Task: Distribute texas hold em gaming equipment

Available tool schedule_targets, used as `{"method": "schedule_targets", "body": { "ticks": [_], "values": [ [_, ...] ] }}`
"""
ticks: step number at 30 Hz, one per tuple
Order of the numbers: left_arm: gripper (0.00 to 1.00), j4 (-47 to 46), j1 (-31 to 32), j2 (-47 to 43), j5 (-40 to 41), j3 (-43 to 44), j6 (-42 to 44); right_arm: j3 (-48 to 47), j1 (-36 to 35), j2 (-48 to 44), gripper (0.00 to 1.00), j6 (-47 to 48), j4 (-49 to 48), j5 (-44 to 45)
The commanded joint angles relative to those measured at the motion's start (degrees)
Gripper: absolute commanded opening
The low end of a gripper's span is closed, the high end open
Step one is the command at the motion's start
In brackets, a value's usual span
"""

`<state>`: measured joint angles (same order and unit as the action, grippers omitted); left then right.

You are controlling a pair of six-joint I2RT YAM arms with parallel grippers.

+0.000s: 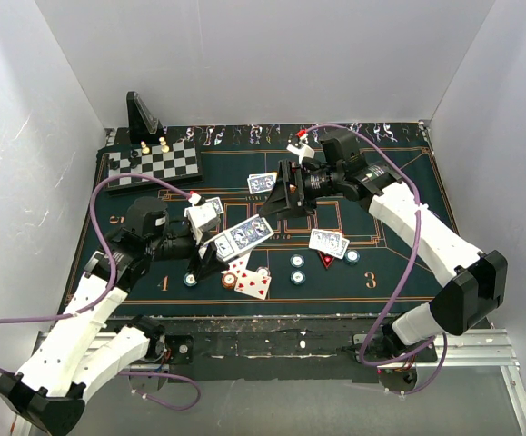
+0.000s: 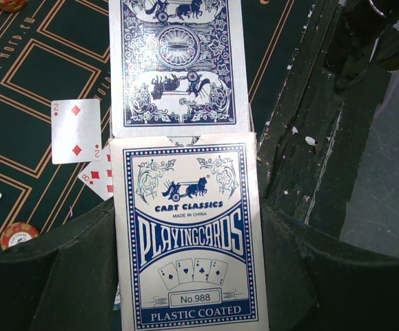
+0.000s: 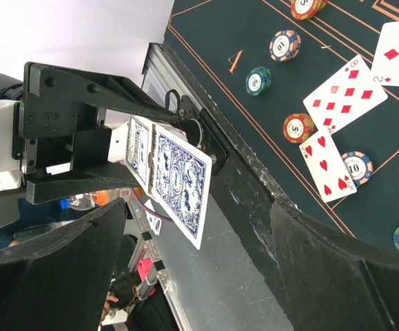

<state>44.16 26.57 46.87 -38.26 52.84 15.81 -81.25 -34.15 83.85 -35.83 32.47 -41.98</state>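
My left gripper (image 1: 215, 247) is shut on a blue-and-white playing card box (image 2: 189, 234), held above the table's front left. One blue-backed card (image 2: 177, 65) sticks out of the box's open end. My right gripper (image 1: 281, 202) stands open just beyond that card (image 3: 182, 183), whose free end lies in front of the gap between the black fingers (image 3: 54, 276) without touching them. On the felt lie face-up red cards (image 1: 249, 280), three blue-backed piles (image 1: 261, 183) (image 1: 329, 242), teal chips (image 1: 297, 262), an orange chip (image 1: 230, 282) and a red triangle marker (image 1: 325, 259).
A chessboard with pawns (image 1: 153, 163) and a black angled stand (image 1: 142, 116) sit at the back left. The felt's worn black front edge (image 3: 254, 200) runs just beneath the held box. White walls close in the table on three sides.
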Motion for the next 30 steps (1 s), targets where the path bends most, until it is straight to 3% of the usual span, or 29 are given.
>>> {"method": "schedule_targets", "body": {
  "ticks": [1, 24, 30],
  "values": [
    [0.0, -2.68, -0.37, -0.12, -0.06, -0.46, -0.08, -2.42, -0.48, -0.09, 0.92, 0.15, -1.09, -1.53],
    [0.0, -3.12, -0.46, -0.73, 0.12, 0.33, 0.01, 0.31, -4.69, 4.39, 0.94, -2.05, -6.01, -0.04],
    [0.0, -3.21, -0.64, -1.08, 0.2, 1.3, 0.1, 2.58, -4.7, 4.13, 0.88, -2.22, -6.54, 0.23]
  ]
}}
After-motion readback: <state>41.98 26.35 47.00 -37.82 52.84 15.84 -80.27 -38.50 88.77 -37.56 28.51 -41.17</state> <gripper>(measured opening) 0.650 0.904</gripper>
